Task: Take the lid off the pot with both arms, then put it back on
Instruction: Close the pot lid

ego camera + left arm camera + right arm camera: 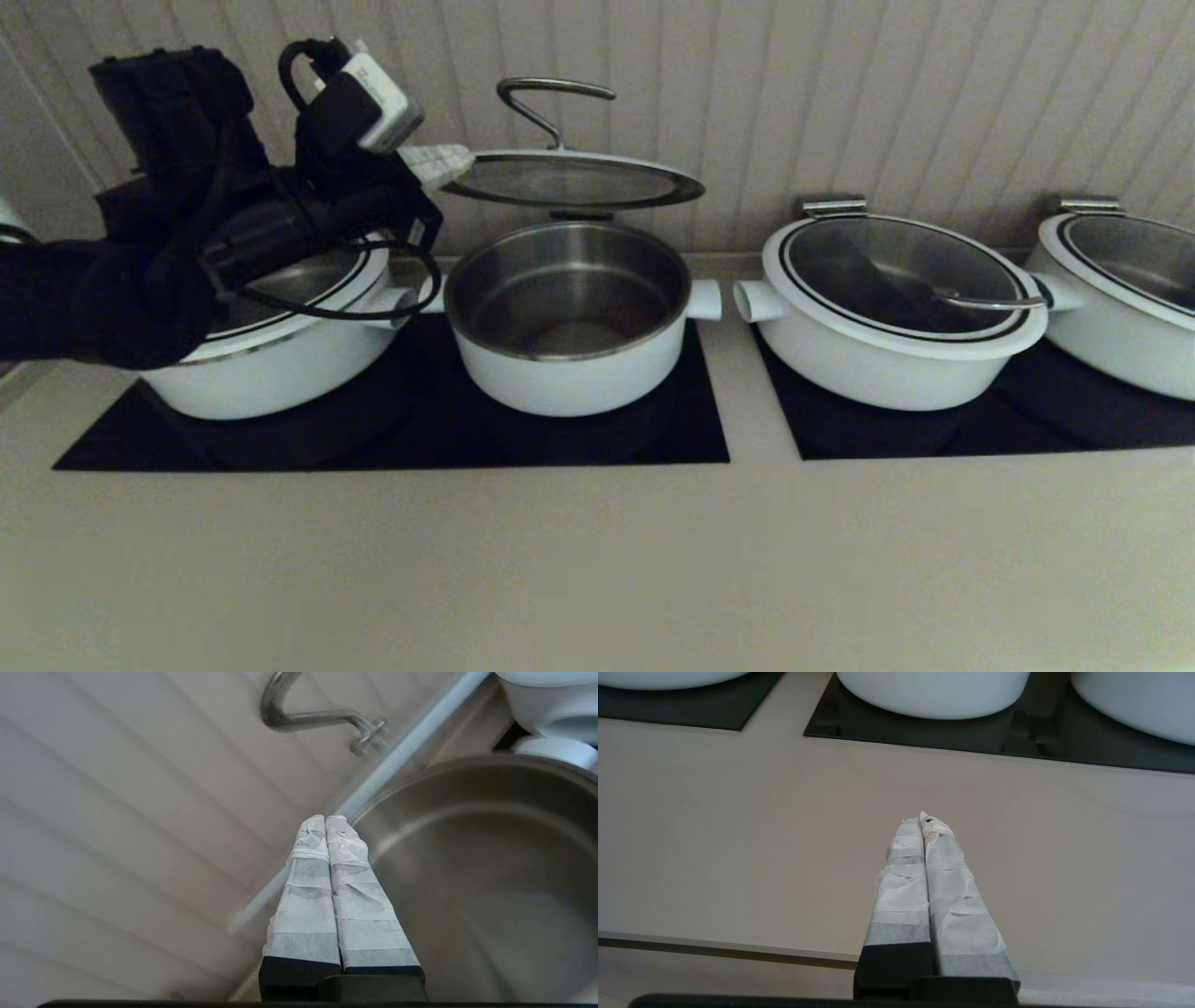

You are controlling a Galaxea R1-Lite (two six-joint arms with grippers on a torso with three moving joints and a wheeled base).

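The round glass lid with its white rim and curved steel handle (571, 179) stands open on its hinge just above the deep white pot with the steel interior (571, 317), tilted slightly and clear of the pot's rim. Near its left edge is the black left gripper with pale wrapped fingertips (446, 164); in the left wrist view those fingers (322, 868) are seen pressed narrow together, empty, in front of the lid's thin edge, with the open pot beneath. The right gripper (924, 826) is not at the lid: its wrapped fingers are closed on nothing and hang over the bare beige counter (738, 835) in front of the pot's black cooktop panel (392, 439).

The lid appears to be at the turning point between lift and return. For a clean return, it is best levelled, centred over the pot's rim and lowered slowly, since a one-sided edge grip on glass may slip or let the far side drop first. The wider lidded white pot (896, 317) to the pot's right is left alone.
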